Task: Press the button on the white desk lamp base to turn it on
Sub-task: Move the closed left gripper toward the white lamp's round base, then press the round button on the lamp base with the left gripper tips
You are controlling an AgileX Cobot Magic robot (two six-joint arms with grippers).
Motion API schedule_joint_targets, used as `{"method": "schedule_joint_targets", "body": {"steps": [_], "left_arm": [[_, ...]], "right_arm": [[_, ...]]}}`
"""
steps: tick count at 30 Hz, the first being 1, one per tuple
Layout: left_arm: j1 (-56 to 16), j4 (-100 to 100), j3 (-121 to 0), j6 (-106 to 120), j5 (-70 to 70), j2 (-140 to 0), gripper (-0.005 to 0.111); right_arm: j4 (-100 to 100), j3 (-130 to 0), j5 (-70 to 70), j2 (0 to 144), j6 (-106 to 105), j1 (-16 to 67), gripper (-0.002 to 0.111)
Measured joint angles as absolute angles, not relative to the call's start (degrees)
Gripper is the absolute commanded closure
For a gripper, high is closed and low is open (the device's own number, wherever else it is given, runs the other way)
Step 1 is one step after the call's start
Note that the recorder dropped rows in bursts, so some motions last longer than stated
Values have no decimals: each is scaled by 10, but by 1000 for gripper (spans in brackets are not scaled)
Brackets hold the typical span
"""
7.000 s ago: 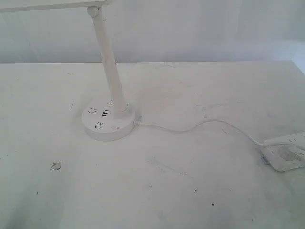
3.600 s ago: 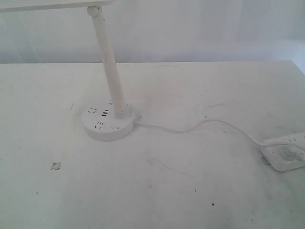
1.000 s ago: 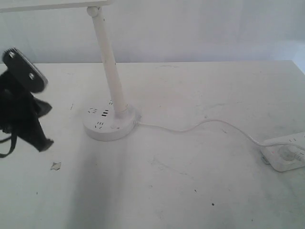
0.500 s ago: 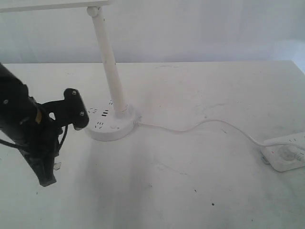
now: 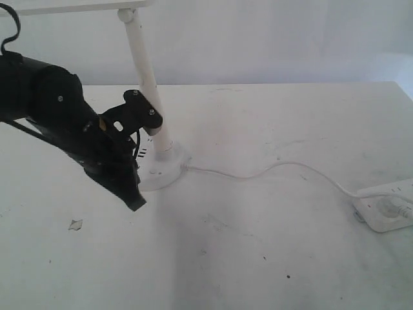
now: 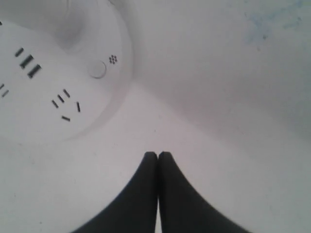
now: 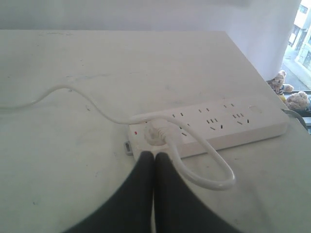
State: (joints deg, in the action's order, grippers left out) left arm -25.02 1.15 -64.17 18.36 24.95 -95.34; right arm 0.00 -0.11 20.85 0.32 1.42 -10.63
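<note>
The white desk lamp base (image 5: 162, 171) is a round flat puck, half hidden behind my left arm in the exterior view. Its slanted stem (image 5: 146, 77) rises to the upper left. In the left wrist view the base (image 6: 53, 92) shows its dark slots and the small round button (image 6: 97, 69) near the rim. My left gripper (image 6: 158, 155) is shut and empty, hovering over bare table just off the base's edge, short of the button. Its tip (image 5: 137, 205) shows in front of the base. My right gripper (image 7: 154, 155) is shut and empty beside the power strip.
A thin white cord (image 5: 258, 173) runs from the base to a rectangular white power strip (image 5: 387, 210) at the table's right edge; the strip (image 7: 218, 124) holds a plug with a looped cable. A small scrap (image 5: 75, 225) lies on the table (image 5: 258, 258) at the left.
My left arm has swung in from the left edge toward the lamp, now covering the left half of the base. The lamp, cord and power strip have stayed put.
</note>
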Motion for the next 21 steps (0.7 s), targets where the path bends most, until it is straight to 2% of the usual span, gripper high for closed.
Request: {"method": "schedule_joint_targets", "body": {"steps": [21], "left_arm": [[-250, 12, -738, 67, 179, -1080, 107]], "right_arm": [[0, -1, 209, 3, 14, -106, 108]]}}
